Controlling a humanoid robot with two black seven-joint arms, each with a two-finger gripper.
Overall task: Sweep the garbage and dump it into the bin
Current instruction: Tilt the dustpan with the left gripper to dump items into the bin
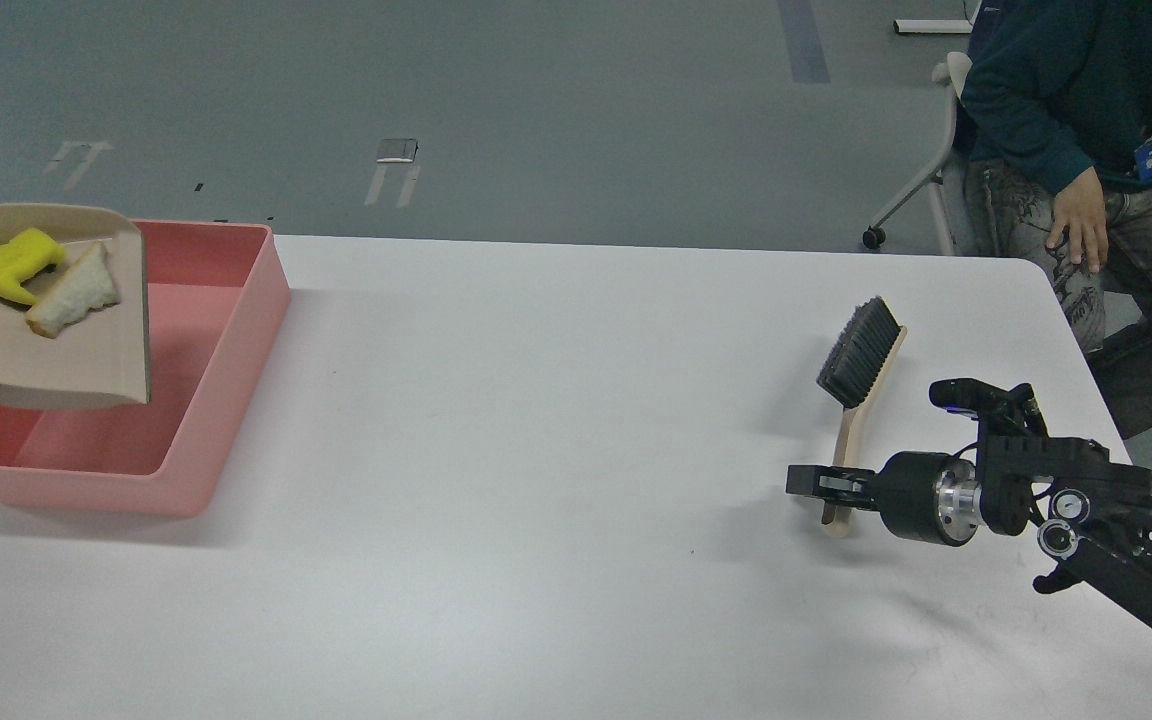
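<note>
The beige dustpan (56,350) hangs above the pink bin (226,330) at the far left, its handle running out of view. In the pan lie the yellow sponge piece (11,263) and the whitish crust strip (71,292). My left gripper is out of view beyond the left edge. My right gripper (821,487) at the right is shut on the beige handle of the brush (861,360), whose black bristles point up and away, held just above the table.
The white table (556,450) spans the view; its far edge runs behind the bin. A seated person (1076,110) on a wheeled chair is at the far right corner. Grey floor lies beyond.
</note>
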